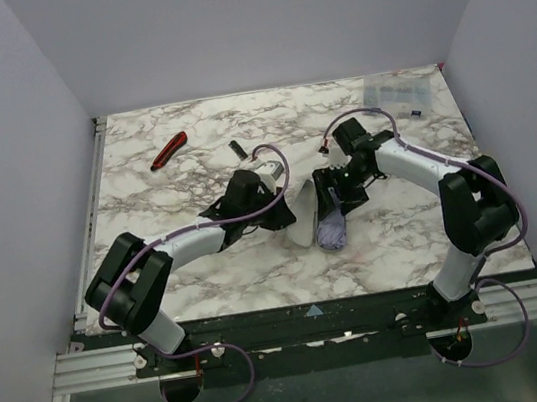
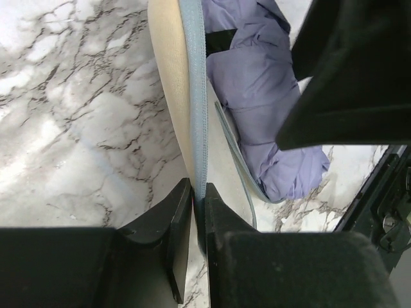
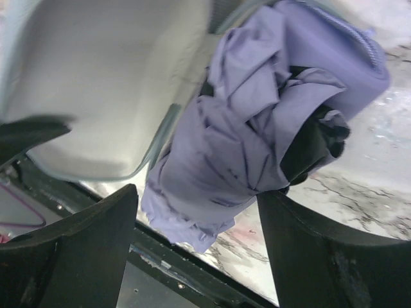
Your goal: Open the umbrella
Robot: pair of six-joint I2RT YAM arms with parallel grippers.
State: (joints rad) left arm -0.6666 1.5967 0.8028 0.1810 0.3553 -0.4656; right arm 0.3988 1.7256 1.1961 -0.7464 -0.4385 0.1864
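Right gripper (image 3: 196,199) stands wide open astride the umbrella (image 3: 257,115), a folded lavender bundle between its fingers. The bundle is nestled against a cream case (image 2: 168,77), whose pale blue rim the left gripper (image 2: 198,190) pinches tight. Opening looks barely begun: the canopy is bunched, so freeing and spreading it remain.

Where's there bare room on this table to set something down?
Bare table: the near strip in front of the umbrella, and the far edge between the red tool and the clear packet. Crowded: the middle, around the umbrella and cream case.
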